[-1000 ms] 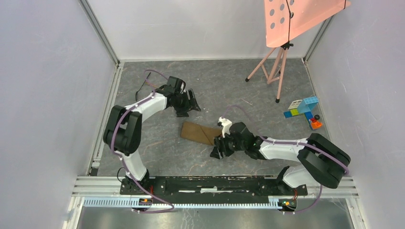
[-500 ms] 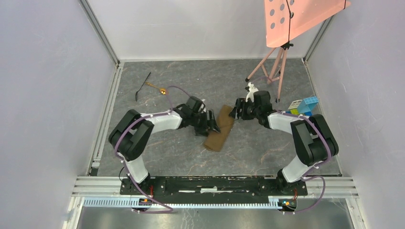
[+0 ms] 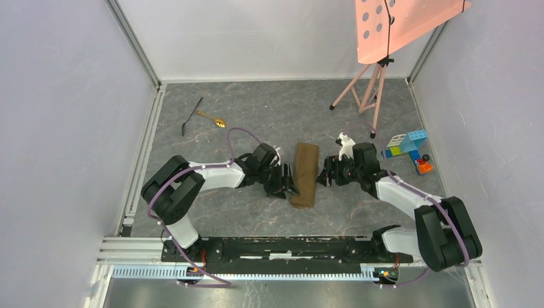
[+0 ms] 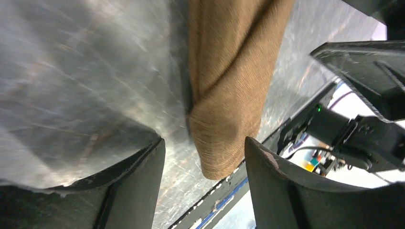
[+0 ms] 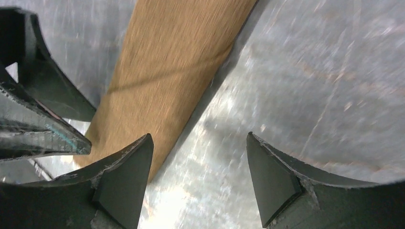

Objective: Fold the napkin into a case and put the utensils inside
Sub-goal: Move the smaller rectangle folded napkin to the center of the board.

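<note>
Near rail: both arms reach in and meet mid-bench (image 3: pixel 212 215). The case (image 3: pixel 305 172), brown cloth folded to a narrow oblong, lies flat between them. Its long axis runs near-to-far, the far end tipped slightly right.

The left gripper (image 3: pixel 288 185) sits just beside the left long edge, toward the near end. The right gripper (image 3: pixel 323 176) sits just beside the right long edge, about midway. They face each other across the cloth.

Left wrist view: fingers (image 4: pixel 136 191) spread, nothing pinched. The rounded near end of the case shows in the gap beyond the tips; whether they touch it cannot be told. Right wrist view: fingers (image 5: pixel 126 183) spread too, bare bench in the gap, the cloth's edge off by one finger. Neither gripper holds anything.

Which end of the case is the open mouth cannot be told from any view.

Farther, left: the utensils lie on the bench, well apart from the case. The black utensil (image 3: pixel 191 116) runs near-left to far-right. The gold spoon (image 3: pixel 213 119) lies just beside it, bowl toward the case.

Judgement: the fold looks done and loading is not yet begun. The pickup turns on that far-left bearing, and the left arm is the nearer one.

Right side: toy blocks (image 3: pixel 407 147) near the wall. Far right: a pink perforated panel (image 3: pixel 398 25) on a tripod.

Writing: none readable, and no brand or label is visible.
</note>
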`<action>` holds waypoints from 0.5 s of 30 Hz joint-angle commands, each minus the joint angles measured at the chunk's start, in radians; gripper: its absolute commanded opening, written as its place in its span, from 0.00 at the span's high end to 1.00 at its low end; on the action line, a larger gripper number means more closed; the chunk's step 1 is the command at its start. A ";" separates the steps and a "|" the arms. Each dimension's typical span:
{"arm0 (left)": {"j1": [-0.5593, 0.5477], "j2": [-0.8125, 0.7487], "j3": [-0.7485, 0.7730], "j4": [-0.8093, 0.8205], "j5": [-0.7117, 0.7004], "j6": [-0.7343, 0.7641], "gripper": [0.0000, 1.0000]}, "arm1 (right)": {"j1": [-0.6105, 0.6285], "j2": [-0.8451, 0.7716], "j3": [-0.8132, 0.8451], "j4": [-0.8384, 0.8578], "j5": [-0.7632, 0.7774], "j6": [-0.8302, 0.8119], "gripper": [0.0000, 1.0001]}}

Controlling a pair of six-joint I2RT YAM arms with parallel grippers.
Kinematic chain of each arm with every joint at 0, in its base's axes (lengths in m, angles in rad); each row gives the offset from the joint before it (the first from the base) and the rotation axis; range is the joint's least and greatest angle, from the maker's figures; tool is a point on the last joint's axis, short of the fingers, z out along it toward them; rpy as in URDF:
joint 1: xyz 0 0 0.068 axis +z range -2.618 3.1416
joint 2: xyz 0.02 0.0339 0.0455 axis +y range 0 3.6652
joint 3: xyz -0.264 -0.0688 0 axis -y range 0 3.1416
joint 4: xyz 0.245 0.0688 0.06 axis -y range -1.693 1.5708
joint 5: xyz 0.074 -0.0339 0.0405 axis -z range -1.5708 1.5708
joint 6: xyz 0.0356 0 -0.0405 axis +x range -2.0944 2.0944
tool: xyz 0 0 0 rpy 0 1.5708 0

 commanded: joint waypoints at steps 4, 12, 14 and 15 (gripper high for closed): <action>-0.063 0.130 0.031 0.132 0.021 -0.064 0.48 | 0.002 -0.108 -0.081 -0.001 0.012 0.047 0.24; -0.063 0.453 0.442 0.179 0.006 -0.078 0.59 | -0.105 -0.135 -0.005 -0.017 0.246 0.033 0.24; -0.063 0.519 0.539 0.165 0.007 -0.079 0.58 | -0.128 -0.108 0.037 -0.060 0.256 -0.003 0.24; -0.063 0.549 0.580 0.167 0.026 -0.087 0.56 | -0.145 -0.095 0.055 -0.064 0.240 -0.012 0.24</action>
